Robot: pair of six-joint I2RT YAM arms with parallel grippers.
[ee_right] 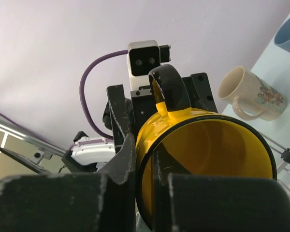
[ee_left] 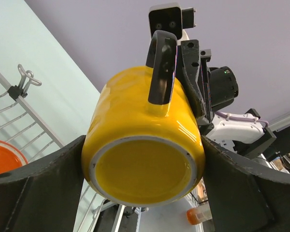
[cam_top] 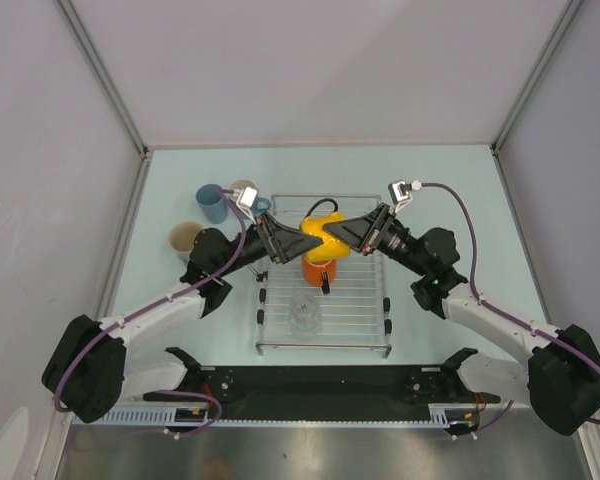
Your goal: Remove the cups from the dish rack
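Note:
A yellow cup (cam_top: 323,235) with a black handle hangs on its side above the dish rack (cam_top: 365,310), held between both arms. My left gripper (cam_top: 298,240) clamps its body near the base (ee_left: 145,169), a finger pressing each side. My right gripper (ee_right: 144,150) is shut on the cup's rim (ee_right: 208,145), one finger inside and one outside. An orange mug (cam_top: 319,270) stands on the rack just under the yellow cup, and a small clear glass (cam_top: 304,310) stands nearer the front. The orange mug (ee_left: 2,157) also shows at the left edge of the left wrist view.
On the table left of the rack stand a light blue cup (cam_top: 210,203), a beige cup (cam_top: 185,238) and another beige cup (cam_top: 243,187) partly hidden by the left wrist. A flowered beige mug (ee_right: 249,94) shows in the right wrist view. Walls close in on three sides.

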